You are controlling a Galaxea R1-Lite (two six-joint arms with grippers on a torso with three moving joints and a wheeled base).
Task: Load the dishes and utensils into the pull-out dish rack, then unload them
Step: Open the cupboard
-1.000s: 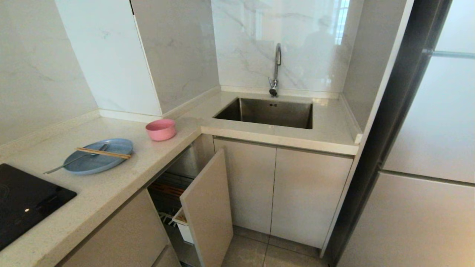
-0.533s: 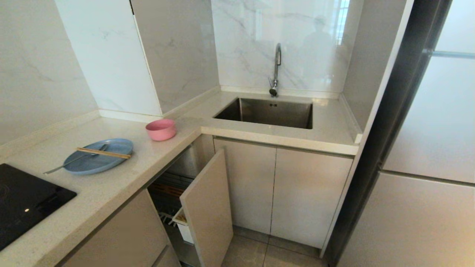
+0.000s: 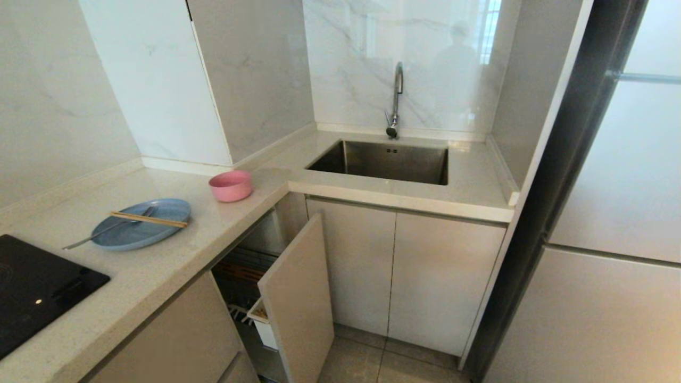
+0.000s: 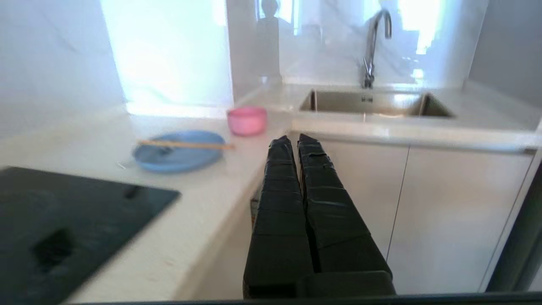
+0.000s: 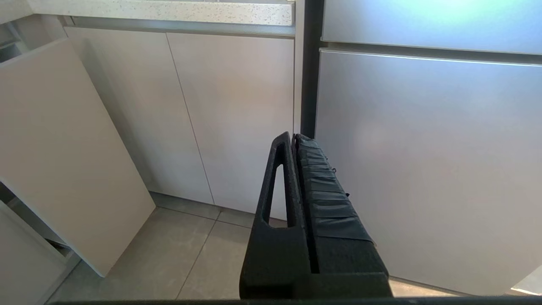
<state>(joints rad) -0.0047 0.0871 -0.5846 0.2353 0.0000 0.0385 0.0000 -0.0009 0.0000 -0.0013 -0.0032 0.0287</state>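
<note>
Dish rack (image 3: 250, 290) is pulled partly out below the blue plate (image 3: 141, 223); nothing is loaded. Left gripper (image 4: 294, 137), pressed together, must be opened for a first pick.

Right gripper (image 5: 295, 137) is seen from behind, black fingers pressed together w/ no gap and nothing held between them. One finger (image 5: 279, 182) is an open triangular frame; the other is wrapped in black tape. The gripper is held in the air, pointed at the lower cabinet fronts. Two closed beige cabinet doors (image 5: 211, 110) are seen ahead under a speckled countertop edge (image 5: 169, 10). A dark vertical strip (image 5: 310, 67) is set between the cabinets and large pale grey panels (image 5: 427, 161). The beige front panel (image 5: 63, 152) of the pull-out rack is seen pulled out from the cabinet line. Grey floor tiles (image 5: 186, 258) are seen below.
</note>
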